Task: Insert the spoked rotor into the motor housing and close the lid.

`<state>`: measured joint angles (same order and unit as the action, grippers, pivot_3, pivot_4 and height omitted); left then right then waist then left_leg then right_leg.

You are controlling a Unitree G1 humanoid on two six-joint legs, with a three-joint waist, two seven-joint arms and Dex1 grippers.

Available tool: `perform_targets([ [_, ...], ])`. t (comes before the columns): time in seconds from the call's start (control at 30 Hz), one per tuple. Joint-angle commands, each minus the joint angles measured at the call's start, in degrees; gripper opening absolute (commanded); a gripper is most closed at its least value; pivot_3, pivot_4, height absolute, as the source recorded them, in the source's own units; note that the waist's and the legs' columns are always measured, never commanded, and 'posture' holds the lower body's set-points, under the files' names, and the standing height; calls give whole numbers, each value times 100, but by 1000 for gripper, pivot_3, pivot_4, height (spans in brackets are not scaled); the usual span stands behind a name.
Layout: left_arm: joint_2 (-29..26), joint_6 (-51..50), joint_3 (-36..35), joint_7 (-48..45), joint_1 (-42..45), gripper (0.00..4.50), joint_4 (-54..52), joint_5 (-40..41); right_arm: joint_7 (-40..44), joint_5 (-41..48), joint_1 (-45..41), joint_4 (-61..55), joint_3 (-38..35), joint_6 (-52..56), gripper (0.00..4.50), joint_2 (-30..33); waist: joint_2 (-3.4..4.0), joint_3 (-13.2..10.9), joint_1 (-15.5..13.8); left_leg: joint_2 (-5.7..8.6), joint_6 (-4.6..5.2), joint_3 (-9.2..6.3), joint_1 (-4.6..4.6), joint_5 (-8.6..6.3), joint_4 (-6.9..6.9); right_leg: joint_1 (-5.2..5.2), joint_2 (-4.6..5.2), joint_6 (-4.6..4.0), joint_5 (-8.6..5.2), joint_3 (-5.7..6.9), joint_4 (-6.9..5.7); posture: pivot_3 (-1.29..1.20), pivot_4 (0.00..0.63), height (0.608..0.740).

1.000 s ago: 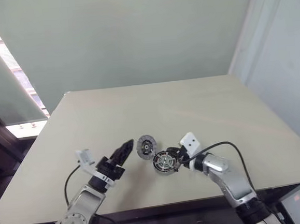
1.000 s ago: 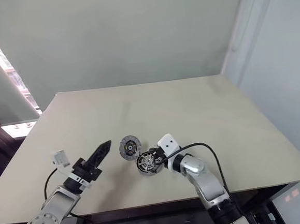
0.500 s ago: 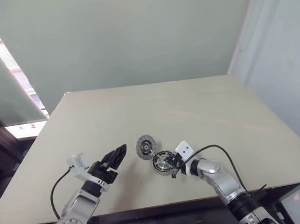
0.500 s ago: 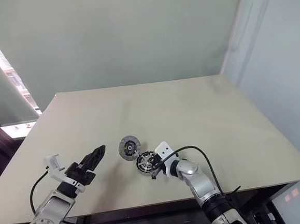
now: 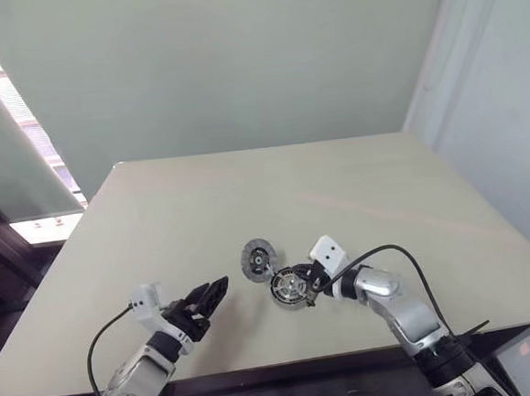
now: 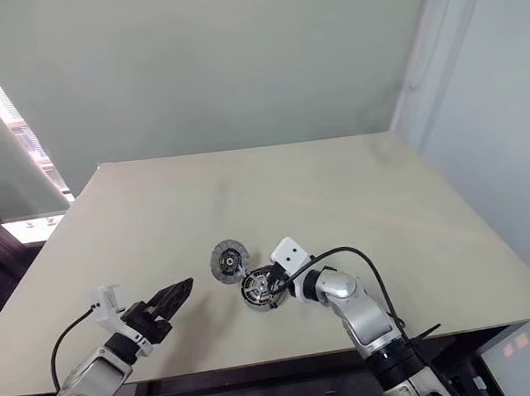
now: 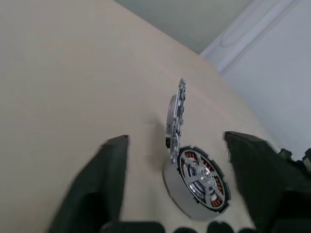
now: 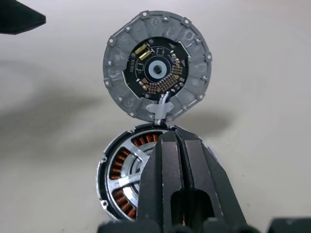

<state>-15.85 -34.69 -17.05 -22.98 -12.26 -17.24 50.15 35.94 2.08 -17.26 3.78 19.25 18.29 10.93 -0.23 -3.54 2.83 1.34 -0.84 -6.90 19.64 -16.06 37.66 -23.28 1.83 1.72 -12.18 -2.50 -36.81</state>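
Currently rotor (image 8: 127, 171) seated in housing (image 5: 291, 288) near tabletop (image 5: 365, 190) front edge, lid (image 8: 157, 73) standing open, right gripper (image 8: 171, 141) pressed together over rotor, left gripper (image 7: 177, 187) spread, empty.

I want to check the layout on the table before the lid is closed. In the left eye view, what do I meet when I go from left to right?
left hand → lid, standing open → motor housing with the spoked rotor inside → right hand, fingers shut at the housing.
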Motion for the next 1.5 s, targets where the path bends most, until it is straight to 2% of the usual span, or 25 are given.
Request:
perform_targets([
  [0.03, 0, 138, 8, -31, 122, 2845, -32, -114, -9, 9, 5, -301, -68, 3, 0, 74, 0, 0, 0, 0, 0, 0, 0, 0, 0, 0, 0, 0, 0, 0, 0, 0, 0, 740],
  [0.13, 10, 108, 41, -50, 155, 2845, -11, -118, 138, -124, 29, -431, 105, 263, 0, 328, 0, 0, -1, 2, 0, 0, 1, 0, 0, 1, 1, 0, 0, 0, 0, 0, 0, 740],
  [0.17, 8, 78, 59, -70, 157, 2806, -15, -103, 230, -135, 44, -523, 176, 434, 377, 428, 0, 0, -2, 2, 0, 1, 1, 0, 0, 1, 2, 0, 0, 0, 0, 0, 0, 740],
  [0.23, 21, 69, 84, -97, 157, 2416, -23, -89, 418, -157, 61, -666, 308, 555, 840, 615, -1, 0, -1, 2, 0, 1, 2, 0, 1, 0, 2, 0, 0, -1, 1, 0, 0, 740],
  [0.27, 32, 27, 78, -93, 154, 2175, -25, -32, 402, -222, 61, -696, 336, 467, 1215, 675, -1, 0, -1, 2, 1, 1, 1, 0, 1, 0, 2, 0, 0, 0, 1, 0, 0, 740],
  [0.47, 73, 46, 102, -88, 130, 41, 22, -115, 513, -491, -3, -793, 458, 303, 3311, 1004, -1, 0, 0, 0, 0, 2, 1, 0, 3, 0, 1, 0, 0, 1, 1, 0, 0, 740],
  [0.57, 92, 39, 127, -101, 120, 0, 26, -119, 776, -565, -53, -907, 632, 317, 4450, 1182, -2, -1, -1, 1, 1, 2, 2, 0, 5, 1, 2, 1, 0, 1, 1, 0, 0, 740],
  [0.93, 26, -24, 232, -185, 110, 0, 156, -275, 1592, -1269, -522, -989, 1428, -236, 4485, 1746, -4, -1, -1, 0, 0, 0, 1, 0, 5, 1, 2, 1, 0, 5, 1, 0, 0, 740],
  [1.5, -22, -1, 394, -305, 165, 0, 323, -629, 1875, -2695, -1537, 343, 2151, -1443, 4485, 1737, -4, 0, -3, 1, 0, -2, 1, 0, 3, 0, 3, 1, 0, 6, 1, 0, 0, 740],
])
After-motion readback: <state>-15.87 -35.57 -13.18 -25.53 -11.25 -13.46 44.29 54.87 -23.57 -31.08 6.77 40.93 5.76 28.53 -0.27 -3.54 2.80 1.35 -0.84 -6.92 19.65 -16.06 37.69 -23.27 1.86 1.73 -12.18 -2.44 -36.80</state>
